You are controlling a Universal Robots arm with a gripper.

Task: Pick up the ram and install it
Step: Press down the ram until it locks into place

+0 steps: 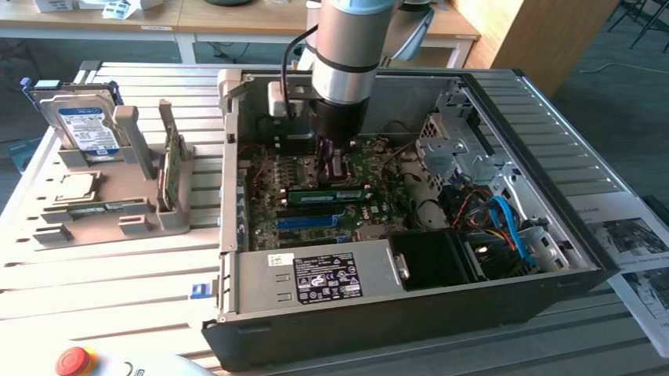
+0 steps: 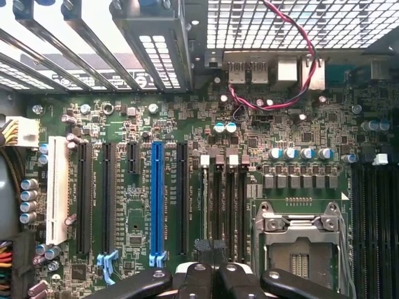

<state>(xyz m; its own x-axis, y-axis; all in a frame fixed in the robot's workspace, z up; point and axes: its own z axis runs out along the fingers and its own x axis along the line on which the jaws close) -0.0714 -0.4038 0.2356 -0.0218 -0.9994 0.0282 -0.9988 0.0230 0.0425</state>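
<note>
Exterior view: a grey rack (image 1: pixel 157 211) is seen close beside the open computer case (image 1: pixel 418 313), toward the exterior view's left. A hard drive (image 1: pixel 86 125) is held upright in the rack. A square chip (image 1: pixel 71 186) is laid flat on it. A spare green stick (image 1: pixel 171 168) is stood on edge in the rack's side nearest the case.

Inside the case, the motherboard (image 1: pixel 303 168) is laid flat on the floor. The ram (image 1: pixel 326 194) is seen standing on its long edge on that board, about mid-case, with its pale label turned toward the power supply (image 1: pixel 313 276) at the case's near wall. A blue slot (image 1: pixel 309 222) is found between the ram and the power supply.

The arm (image 1: pixel 350 55) is lowered into the case from above. The gripper (image 1: pixel 337 174) is placed directly over the ram's top edge. Whether the ram is touched cannot be told, but it is not nipped.

Toward the exterior view's right, a blue cable (image 1: pixel 512 223) is coiled inside the case, and printed sheets (image 1: pixel 638 243) are laid just outside it.

In the wrist view, the gripper (image 2: pixel 209 274) is seen with its fingers (image 2: pixel 193 280) pressed together above the board (image 2: pixel 299 124), between the blue slot (image 2: pixel 156 199) and the metal socket (image 2: pixel 299 243).
</note>
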